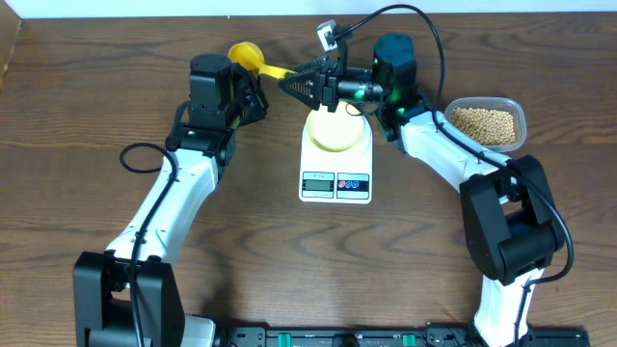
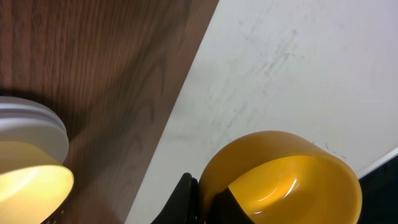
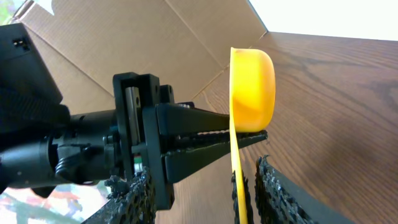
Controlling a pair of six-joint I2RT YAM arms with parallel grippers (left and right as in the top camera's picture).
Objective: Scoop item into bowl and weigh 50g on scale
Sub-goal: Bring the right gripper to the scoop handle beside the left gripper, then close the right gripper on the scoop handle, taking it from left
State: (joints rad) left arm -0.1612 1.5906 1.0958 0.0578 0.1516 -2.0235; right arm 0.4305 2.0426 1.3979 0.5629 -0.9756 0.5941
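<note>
Right gripper [image 3: 208, 190] fingers fill the bottom of the right wrist view. They stand apart on either side of the scoop's [image 3: 252, 81] thin yellow handle, with a gap showing on the left side, so they are released rather than clamped. Just beyond them the left gripper [image 3: 239, 127] reaches in from the left of the frame, clenched on the rim of the cup, which stands on edge. Cardboard [image 3: 143, 37] and the wooden table [image 3: 336, 93] lie behind. In the overhead view the scale [image 1: 335, 183] sits at frame centre, with its display and buttons toward the bottom edge. The bowl [image 1: 335, 130] rests on its platform just above them. Higher still the two grippers meet over the bowl's far rim, and the scoop's cup sits up and left of them. The beans [image 1: 484, 123] lie in a clear tub [image 1: 522, 111] at the right of the frame, beside the right arm and well apart from the bowl.
</note>
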